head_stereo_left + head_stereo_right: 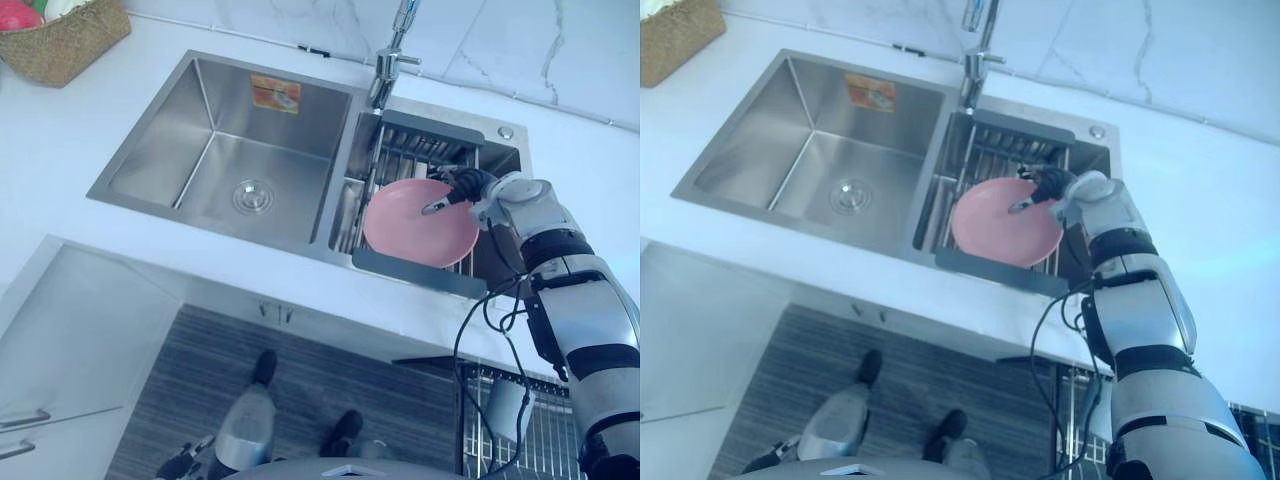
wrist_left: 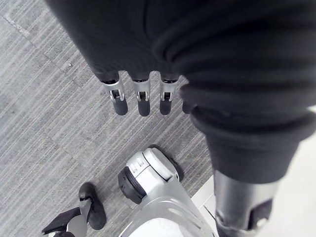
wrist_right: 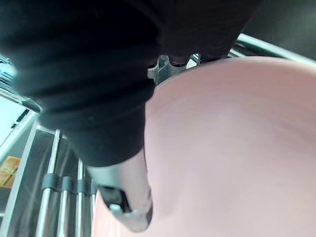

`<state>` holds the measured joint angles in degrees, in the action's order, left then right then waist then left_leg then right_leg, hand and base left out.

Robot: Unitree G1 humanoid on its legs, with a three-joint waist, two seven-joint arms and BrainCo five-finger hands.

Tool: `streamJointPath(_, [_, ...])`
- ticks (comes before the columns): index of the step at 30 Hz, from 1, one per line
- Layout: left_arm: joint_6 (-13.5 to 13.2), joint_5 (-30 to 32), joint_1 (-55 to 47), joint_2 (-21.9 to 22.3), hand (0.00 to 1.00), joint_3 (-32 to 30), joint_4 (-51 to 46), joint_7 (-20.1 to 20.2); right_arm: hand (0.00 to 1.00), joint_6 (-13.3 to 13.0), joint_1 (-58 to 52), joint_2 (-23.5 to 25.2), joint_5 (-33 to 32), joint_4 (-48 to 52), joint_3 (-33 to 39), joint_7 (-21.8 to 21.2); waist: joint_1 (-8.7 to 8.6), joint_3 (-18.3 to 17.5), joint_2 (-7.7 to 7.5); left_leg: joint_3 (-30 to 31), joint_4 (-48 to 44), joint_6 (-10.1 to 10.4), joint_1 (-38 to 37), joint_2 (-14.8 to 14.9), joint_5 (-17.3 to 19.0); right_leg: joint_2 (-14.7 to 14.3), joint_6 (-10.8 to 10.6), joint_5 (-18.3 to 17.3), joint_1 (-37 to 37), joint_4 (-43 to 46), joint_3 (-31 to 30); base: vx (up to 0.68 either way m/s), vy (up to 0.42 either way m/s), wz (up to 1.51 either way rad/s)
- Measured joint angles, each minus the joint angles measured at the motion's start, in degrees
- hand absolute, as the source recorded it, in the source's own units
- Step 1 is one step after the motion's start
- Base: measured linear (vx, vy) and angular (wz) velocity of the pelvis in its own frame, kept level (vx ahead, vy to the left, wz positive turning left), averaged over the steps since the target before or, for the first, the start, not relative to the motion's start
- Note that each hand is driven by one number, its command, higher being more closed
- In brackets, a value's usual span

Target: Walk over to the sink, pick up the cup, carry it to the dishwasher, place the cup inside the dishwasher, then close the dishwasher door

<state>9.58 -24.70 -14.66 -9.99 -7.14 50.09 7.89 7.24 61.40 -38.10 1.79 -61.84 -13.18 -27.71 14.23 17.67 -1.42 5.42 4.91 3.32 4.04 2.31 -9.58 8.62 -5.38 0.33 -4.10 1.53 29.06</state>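
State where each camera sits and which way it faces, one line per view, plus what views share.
Left eye view: on the head, looking down at the sink and pink plate; right hand at the plate's rim.
Right eye view: beside it, same scene.
Left wrist view: on the left wrist, facing the floor past the open left hand.
Right wrist view: on the right wrist, close against the plate.
Shared: the plate, in both eye views and the right wrist view.
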Motion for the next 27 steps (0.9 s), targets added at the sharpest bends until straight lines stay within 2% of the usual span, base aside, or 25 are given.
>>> streamJointPath(1, [0.0,0.0,0.0,0.0,0.00,0.0,0.0,0.0,1.00,0.5,0.0,0.0,-0.6,0.0,0.6,-0.3,-0.02,0.1,0.05,0.0,0.0,0.0,0.0,0.0,0.0,0.0,0.0,0.0,0.0,0.0,0.0,0.00,0.000,0.00])
streamJointPath(6, [0.0,0.0,0.0,0.5,0.00,0.0,0.0,0.0,1.00,4.0,0.0,-0.4,-5.2,0.1,3.3,-2.9,-0.23,0.1,0.06,0.4,0.0,0.1,0.0,-0.3,0.1,0.2,-0.2,-0.2,-0.2,0.0,0.3,0.02,0.002,0.04])
streamJointPath(10, [-0.1,0.1,0.0,1.6,0.00,0.0,0.0,0.0,1.00,7.9,-0.1,-0.9,-12.8,0.1,5.5,-5.0,-0.49,0.4,-0.09,0.8,0.0,0.1,-0.9,-0.7,0.0,0.4,-0.4,-0.7,-1.3,0.0,0.8,0.05,-0.007,0.05])
streamJointPath(14, [-0.2,0.2,0.0,1.9,0.00,0.0,0.0,0.0,1.00,10.3,-0.4,-1.1,-17.8,0.1,5.7,-8.7,-1.23,0.7,-0.32,0.9,0.0,0.6,-1.5,-0.5,0.5,0.2,-0.5,-1.0,-2.0,0.2,1.2,0.04,-0.026,0.03])
streamJointPath(18, [-0.6,0.9,0.0,2.0,0.00,0.0,0.0,0.0,1.00,11.5,-1.8,-1.1,-23.6,0.3,7.6,-12.2,-1.66,0.7,-0.38,0.6,0.0,1.2,-2.7,-0.1,0.9,0.0,-0.5,-1.4,-2.9,0.2,0.9,0.05,-0.036,-0.06])
streamJointPath(24, [-0.7,1.3,0.0,1.9,0.00,-0.2,0.1,0.0,1.00,11.7,-3.1,-1.1,-24.6,2.4,7.7,-14.9,-1.78,0.7,-0.73,-0.4,0.0,1.6,-3.6,0.4,1.6,-0.6,-0.4,-1.8,-3.5,-0.1,0.1,0.02,-0.022,-0.07])
streamJointPath(27, [-0.7,1.3,0.0,1.4,0.00,-0.2,0.5,0.0,1.00,12.3,-3.9,-1.1,-24.6,2.6,7.5,-18.4,-1.95,0.4,-1.44,-0.7,0.0,1.6,-4.1,0.6,1.8,-0.7,-0.4,-1.9,-3.9,-0.2,-0.1,0.01,-0.016,-0.05])
